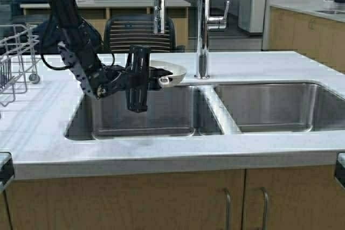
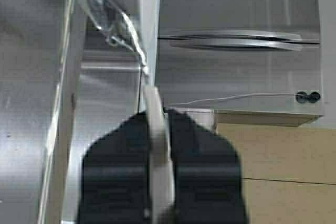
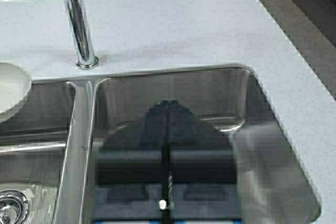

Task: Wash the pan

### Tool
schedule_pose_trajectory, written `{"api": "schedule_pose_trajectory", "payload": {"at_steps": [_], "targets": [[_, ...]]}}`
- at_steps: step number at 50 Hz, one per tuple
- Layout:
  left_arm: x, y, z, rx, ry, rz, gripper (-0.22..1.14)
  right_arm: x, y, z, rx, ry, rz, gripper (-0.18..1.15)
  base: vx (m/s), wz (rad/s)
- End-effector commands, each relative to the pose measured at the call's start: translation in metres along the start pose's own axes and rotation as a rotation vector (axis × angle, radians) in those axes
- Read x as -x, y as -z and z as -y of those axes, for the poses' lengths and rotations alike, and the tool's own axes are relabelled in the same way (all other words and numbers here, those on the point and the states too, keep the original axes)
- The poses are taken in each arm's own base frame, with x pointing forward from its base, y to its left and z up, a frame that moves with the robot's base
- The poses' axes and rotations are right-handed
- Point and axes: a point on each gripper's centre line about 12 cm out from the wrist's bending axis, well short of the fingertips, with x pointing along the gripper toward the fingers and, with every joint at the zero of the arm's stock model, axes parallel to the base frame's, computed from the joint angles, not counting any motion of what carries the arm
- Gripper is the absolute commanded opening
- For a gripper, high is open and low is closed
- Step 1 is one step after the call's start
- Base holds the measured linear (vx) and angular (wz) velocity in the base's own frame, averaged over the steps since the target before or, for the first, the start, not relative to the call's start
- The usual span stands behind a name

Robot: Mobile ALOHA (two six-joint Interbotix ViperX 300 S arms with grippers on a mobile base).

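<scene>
- Left pincer (image 1: 153, 76) clamped on the pan (image 1: 170, 71) by its stubby handle, holding it over the left sink basin (image 1: 143, 114), beside the faucet (image 1: 202, 25).
- Right pincer (image 3: 167, 145) pressed shut, hanging above the right basin (image 3: 262, 145), well apart from the pan.

The left arm is reaching forward and to the right from the robot's left side, with its elbow bent low. The left gripper (image 1: 156, 76) is clamping its fingers (image 2: 118, 177) on the pan (image 1: 168, 71) by the handle. The right gripper (image 3: 167, 203) is hanging with its fingers pressed together; its arm is not showing in the high view.
</scene>
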Motion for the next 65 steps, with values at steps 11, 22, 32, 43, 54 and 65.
{"api": "schedule_pose_trajectory", "payload": {"at_steps": [11,22,32,43,54,65], "targets": [[0.015,0.037,0.047,-0.042,0.066,-0.115,0.01,-0.002,-0.007,0.001,-0.041,0.008,0.020,0.06,0.14,0.13],[0.023,0.062,0.054,-0.033,0.097,-0.176,0.01,-0.002,-0.006,0.001,-0.039,0.008,0.014,0.06,0.12,0.11],[0.035,0.077,0.048,-0.018,0.086,-0.208,0.01,-0.005,-0.014,0.000,-0.030,0.007,0.029,0.06,0.10,0.07],[0.045,0.081,0.043,-0.004,0.088,-0.215,0.01,-0.037,-0.020,0.000,-0.011,0.008,-0.034,0.06,0.08,0.04],[0.044,0.082,0.042,-0.002,0.095,-0.217,0.01,-0.107,-0.036,0.000,-0.024,0.011,-0.013,0.34,0.05,0.02],[0.043,0.081,0.041,-0.001,0.094,-0.216,0.01,-0.197,-0.032,-0.005,0.054,-0.028,-0.106,1.10,0.01,0.01]]}}
